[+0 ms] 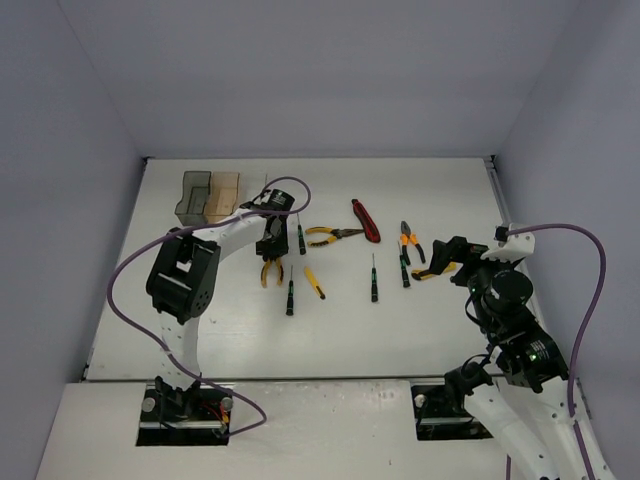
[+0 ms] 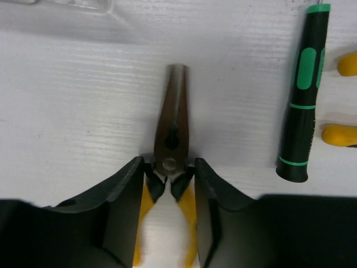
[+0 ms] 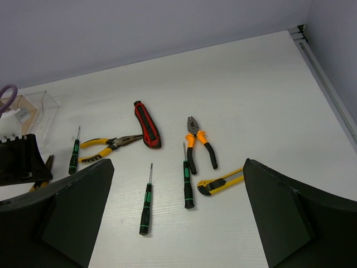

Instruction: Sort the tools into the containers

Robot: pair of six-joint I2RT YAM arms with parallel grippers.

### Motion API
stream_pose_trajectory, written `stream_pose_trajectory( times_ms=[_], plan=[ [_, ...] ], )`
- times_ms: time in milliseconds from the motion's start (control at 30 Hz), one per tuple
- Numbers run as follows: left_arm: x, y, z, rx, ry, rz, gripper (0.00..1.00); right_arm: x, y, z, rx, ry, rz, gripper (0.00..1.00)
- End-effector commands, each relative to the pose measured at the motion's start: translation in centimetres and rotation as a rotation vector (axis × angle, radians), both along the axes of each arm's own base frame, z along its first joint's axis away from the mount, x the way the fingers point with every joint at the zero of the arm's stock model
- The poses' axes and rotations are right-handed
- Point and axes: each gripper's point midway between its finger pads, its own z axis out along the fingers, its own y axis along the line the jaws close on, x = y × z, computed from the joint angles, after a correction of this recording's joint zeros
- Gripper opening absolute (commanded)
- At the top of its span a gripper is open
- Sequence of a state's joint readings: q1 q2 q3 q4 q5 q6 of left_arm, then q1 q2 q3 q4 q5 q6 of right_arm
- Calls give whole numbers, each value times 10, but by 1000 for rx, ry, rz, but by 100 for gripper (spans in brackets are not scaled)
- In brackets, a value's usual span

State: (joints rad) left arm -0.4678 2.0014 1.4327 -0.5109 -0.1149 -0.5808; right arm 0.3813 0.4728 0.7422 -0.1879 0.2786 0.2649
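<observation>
One pair of pliers (image 2: 170, 131) is clamped near its pivot by the left claw (image 2: 169, 165), so slipping may be caused on lifting; the right claw (image 3: 177, 184) is spread apart.

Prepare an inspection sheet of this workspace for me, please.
Surface: white tabletop, tools spread across its middle.
Job's things: smoky grey translucent bin and amber translucent bin at far left; black-and-green screwdrivers, red utility knife, orange-handled pliers, yellow utility knife lying loose.
Clutter: nothing seen.
Grippers: left gripper shut on yellow-handled flat-nose pliers; right gripper open, empty.
Cables: purple cable loops beside each arm.
Surroundings: plain grey walls.
</observation>
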Motion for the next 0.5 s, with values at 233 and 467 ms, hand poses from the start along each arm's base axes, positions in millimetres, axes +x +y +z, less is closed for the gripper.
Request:
stream_pose_trajectory(
  times_ms=[233,467],
  plan=[
    [-8,8,23,28,-53,-36,0,4,5,14,28,-53,16,100],
    [-22,16,26,34,-60,-56,0,3,6,15,30,-55,22,100]
  ],
)
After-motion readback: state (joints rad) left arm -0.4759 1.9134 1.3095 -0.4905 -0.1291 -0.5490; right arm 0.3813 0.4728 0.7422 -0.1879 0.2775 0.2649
